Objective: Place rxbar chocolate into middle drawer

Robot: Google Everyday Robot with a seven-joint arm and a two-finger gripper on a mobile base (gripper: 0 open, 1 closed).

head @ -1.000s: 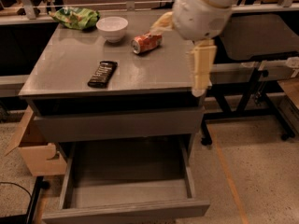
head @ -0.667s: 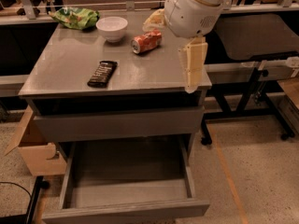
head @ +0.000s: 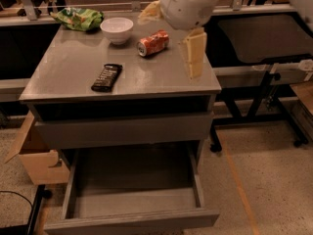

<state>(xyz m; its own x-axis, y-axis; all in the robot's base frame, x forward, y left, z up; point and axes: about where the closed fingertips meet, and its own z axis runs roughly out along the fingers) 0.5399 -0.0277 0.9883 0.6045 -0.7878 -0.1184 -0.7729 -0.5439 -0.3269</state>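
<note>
The rxbar chocolate (head: 107, 77), a flat black bar with pale lettering, lies on the grey cabinet top (head: 73, 62) at its left front. The middle drawer (head: 134, 203) is pulled out low at the front, and its grey floor is bare. My gripper (head: 173, 33) hangs over the right side of the cabinet top, to the right of the bar and apart from it. It is open and holds nothing. One cream finger (head: 195, 55) points down near the right edge.
A crushed orange can (head: 152, 43), a white bowl (head: 116, 29) and a green crinkly bag (head: 78, 18) sit at the back of the top. A plain grey drawer panel (head: 122, 129) is shut above the open drawer. A cardboard box (head: 34, 155) stands left; a dark table (head: 259, 38) right.
My gripper has moved left and toward the back of the cabinet top. The bar, can, bowl and drawer have not moved.
</note>
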